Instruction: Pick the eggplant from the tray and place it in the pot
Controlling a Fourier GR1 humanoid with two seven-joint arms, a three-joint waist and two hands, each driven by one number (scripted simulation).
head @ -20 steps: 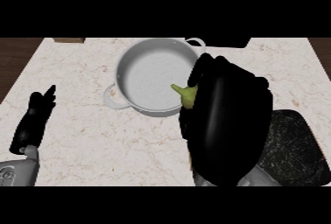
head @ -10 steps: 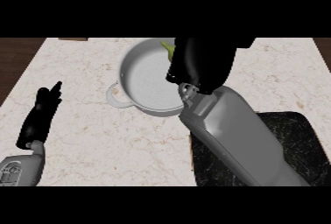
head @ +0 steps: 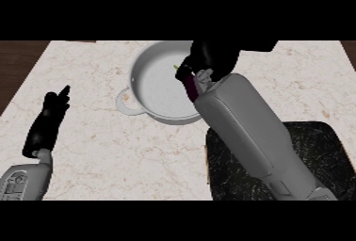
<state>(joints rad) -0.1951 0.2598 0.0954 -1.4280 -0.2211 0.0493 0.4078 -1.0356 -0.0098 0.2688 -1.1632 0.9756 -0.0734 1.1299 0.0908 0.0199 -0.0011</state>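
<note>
You've got 1 pot (head: pixel 142 77) | 1 tray (head: pixel 323 141) | 1 eggplant (head: pixel 190 88) in pot, right hand (head: pixel 215 55) open above it | left hand (head: pixel 47 123) resting, fingers straight

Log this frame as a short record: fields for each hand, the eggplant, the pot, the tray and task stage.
right hand: over the pot, fingers opened, eggplant let go
eggplant: dark purple, mostly hidden by the hand, inside the pot's rim on its right side
pot: white, handled, on the marble counter, near the far edge
tray: black, near right, partly covered by the right forearm; what shows holds nothing
left hand: open, resting at the left, fingers pointing away
stage: eggplant at the pot, just released
</note>
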